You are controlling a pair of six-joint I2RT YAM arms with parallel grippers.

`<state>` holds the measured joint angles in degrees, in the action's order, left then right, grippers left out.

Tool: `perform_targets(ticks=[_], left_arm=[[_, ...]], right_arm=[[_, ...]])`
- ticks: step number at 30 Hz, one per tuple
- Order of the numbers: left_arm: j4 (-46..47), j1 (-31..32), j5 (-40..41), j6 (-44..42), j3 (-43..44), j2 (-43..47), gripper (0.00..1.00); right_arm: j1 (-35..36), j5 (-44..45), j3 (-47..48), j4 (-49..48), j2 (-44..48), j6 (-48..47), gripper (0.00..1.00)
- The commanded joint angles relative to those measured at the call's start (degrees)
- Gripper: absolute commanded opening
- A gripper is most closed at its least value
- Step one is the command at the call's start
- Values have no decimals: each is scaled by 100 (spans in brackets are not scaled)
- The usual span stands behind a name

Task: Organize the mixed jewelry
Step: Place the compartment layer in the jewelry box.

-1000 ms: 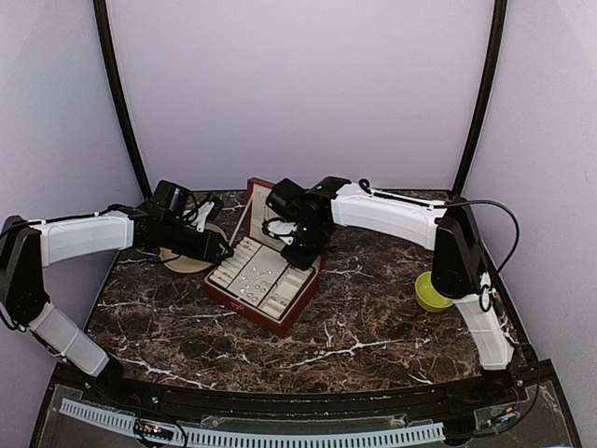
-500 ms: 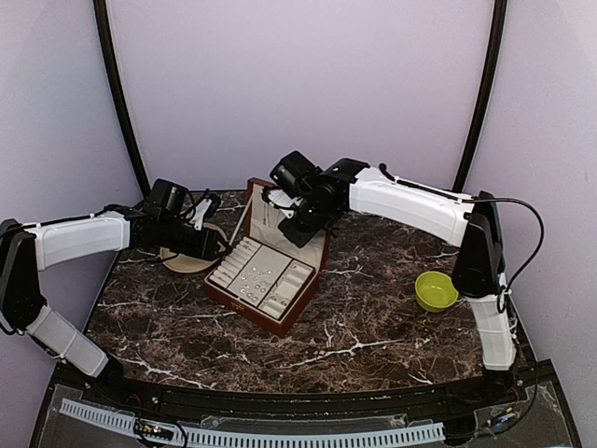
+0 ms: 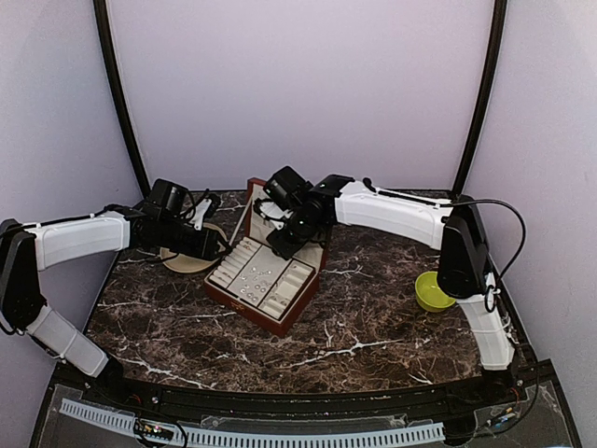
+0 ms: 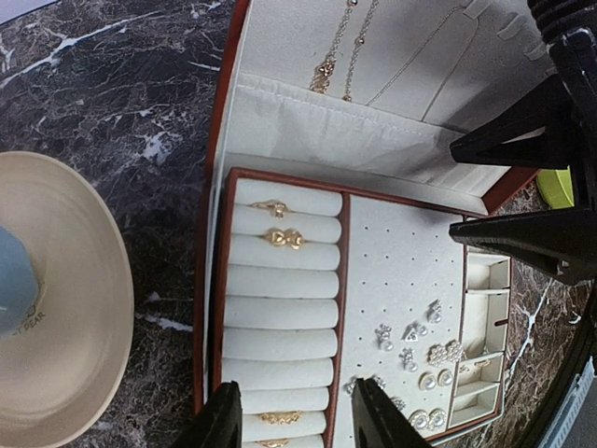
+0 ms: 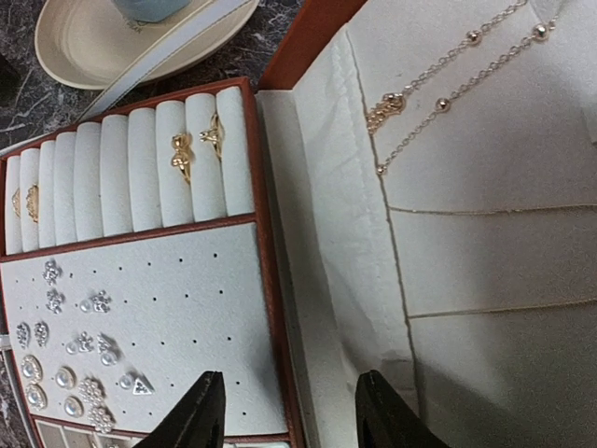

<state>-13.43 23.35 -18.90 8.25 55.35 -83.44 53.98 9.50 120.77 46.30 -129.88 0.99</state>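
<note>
The jewelry lies in an open reddish-brown box (image 3: 254, 314). Gold rings (image 4: 283, 238) sit in the cream ring rolls, pearly and sparkly studs (image 4: 422, 347) are pinned on the perforated pad, and thin gold chains (image 5: 438, 86) hang on the raised lid. My left gripper (image 4: 297, 422) hovers open over the near end of the ring rolls, holding nothing; from above it (image 3: 217, 245) is at the box's left side. My right gripper (image 5: 291, 416) stands open and empty above the hinge between pad and lid, and from above it (image 3: 283, 245) is at the back of the box.
A cream plate (image 4: 70, 308) with a pale blue object on it sits left of the box, under the left arm (image 3: 89, 235). A green bowl (image 3: 431, 292) stands at the right by the right arm's base. Dark marble table all round.
My right gripper has opened. Its arm rose off the box's right side and swung left, now hanging over the lid hinge. The left arm has stayed put.
</note>
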Motion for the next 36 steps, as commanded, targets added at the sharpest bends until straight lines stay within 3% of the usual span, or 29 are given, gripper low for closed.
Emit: perform_targets(ticks=[1,13,22,29,36], left_arm=[[1,-41,-10,97,-88,44,44],[266,-41,85,907,-864,757,49],[649,-91,451,1695,-1957,1314,49],[993,-112,380,2038,-2364,1473,50],[745,-112,506,1787,-2047,1590,52]], right_arm=[[-44,-480,-11,-291,-199,199,50],[-91,-1602,-116,-479,-390,371,61],[-89,-2657,-414,-584,-336,234,53],[-87,-2518,-389,-587,-338,220,57],[-87,-1830,-381,-581,10,310,61]])
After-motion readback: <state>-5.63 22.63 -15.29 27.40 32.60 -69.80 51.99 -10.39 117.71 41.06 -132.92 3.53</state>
